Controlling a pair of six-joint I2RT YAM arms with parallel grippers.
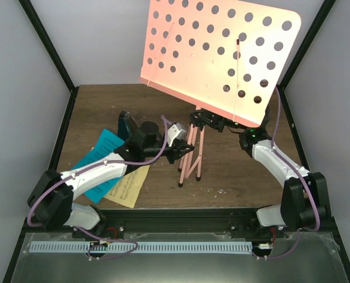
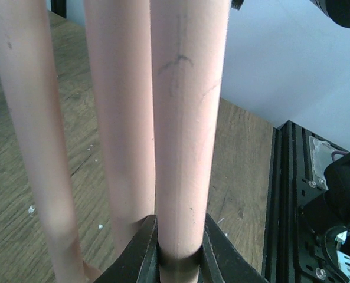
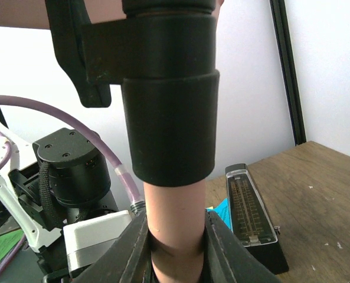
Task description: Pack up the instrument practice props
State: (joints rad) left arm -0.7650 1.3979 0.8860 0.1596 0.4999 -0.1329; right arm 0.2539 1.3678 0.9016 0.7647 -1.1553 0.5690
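Stand: The pink music stand (image 1: 222, 53) was held up over the wooden surface (image 1: 234, 171). Its hole-punched desk was tilted at the top and its three legs were drawn close together below.
Left fingers: Your left fingers (image 2: 140, 253) were narrowed around one pink leg (image 2: 186, 118) low on the stand, pressing it from both sides. The other two legs stood just beside it.
Right fingers: Your right fingers (image 3: 130, 253) were closed on the pink post just under the black collar (image 3: 172, 118), higher on the stand than the left grip.
Metronome: The small black metronome (image 3: 254, 218) sat on the surface to the left of the stand, apart from its legs.
Pages: The cyan page (image 1: 104, 150) and the pale-yellow page (image 1: 130, 186) lay flat to the left of the stand, partly hidden by your left arm.
Handling, stand: It looked stiff and fairly light, but top-heavy under the broad desk. The smooth tubes could turn or slide in the fingers. The post near the collar, plus one leg, seemed the steadiest hold.
Handling, pages: They looked thin and limp and would probably be hard to lift from flat. An edge seemed the best place to take hold.
Handling, metronome: It looked rigid, with sloping sides likely to slip. A low hold across the base seemed safest.
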